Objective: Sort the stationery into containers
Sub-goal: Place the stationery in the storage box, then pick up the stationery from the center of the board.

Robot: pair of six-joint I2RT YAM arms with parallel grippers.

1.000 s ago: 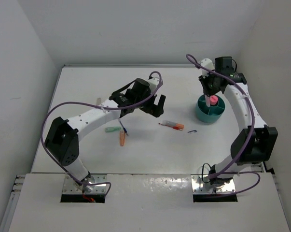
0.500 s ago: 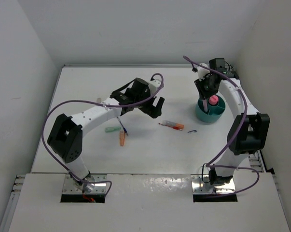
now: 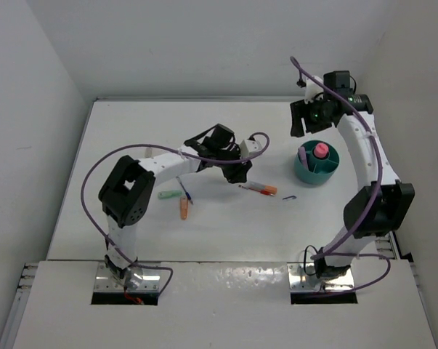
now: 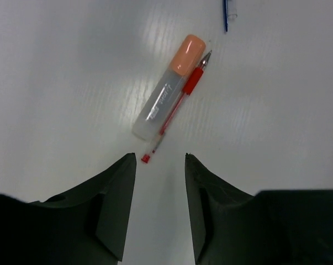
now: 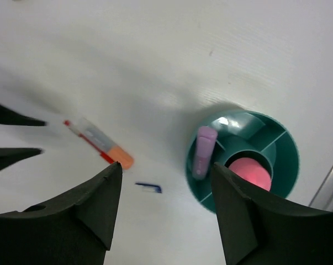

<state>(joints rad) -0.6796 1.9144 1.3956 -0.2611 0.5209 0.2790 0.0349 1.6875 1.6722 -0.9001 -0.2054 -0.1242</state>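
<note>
White table (image 3: 131,131), left jaws half-open, empty by red-orange pen (image 4: 191,83), right jaws wide, empty near teal cup (image 5: 276,144).

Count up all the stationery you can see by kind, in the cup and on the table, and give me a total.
Markers and highlighters: 3 (pink marker, lilac highlighter, orange-capped highlighter)
Pens: 2 (red pen, dark pen)
Stubs: 2 (mint-green stub, orange stub)
Small blue piece: 1
Pale stick: 1
Total: 9
</note>
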